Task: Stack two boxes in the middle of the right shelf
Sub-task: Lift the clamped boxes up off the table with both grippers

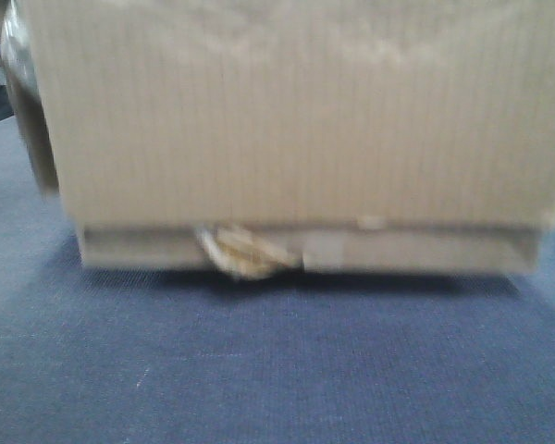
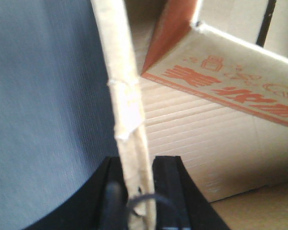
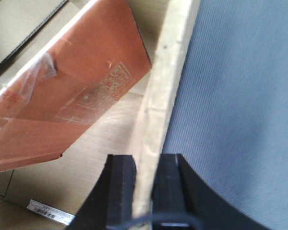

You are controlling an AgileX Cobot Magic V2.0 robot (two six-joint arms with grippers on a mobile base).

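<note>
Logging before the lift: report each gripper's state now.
Left gripper: jaws closed on a cardboard box wall.
Right gripper: jaws closed on a cardboard box wall too.

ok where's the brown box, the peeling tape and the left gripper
brown box [image 1: 296, 111], front view, on its corrugated front face
peeling tape [image 1: 245, 252], front view, on the curl near the bottom edge
left gripper [image 2: 138, 165], left wrist view, between the fingertips gripping the box wall

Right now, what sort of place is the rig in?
Likely a packing or storage setup: a cardboard box on blue cloth, a red-printed carton inside it, the left gripper and right gripper each clamped on its wall.
</note>
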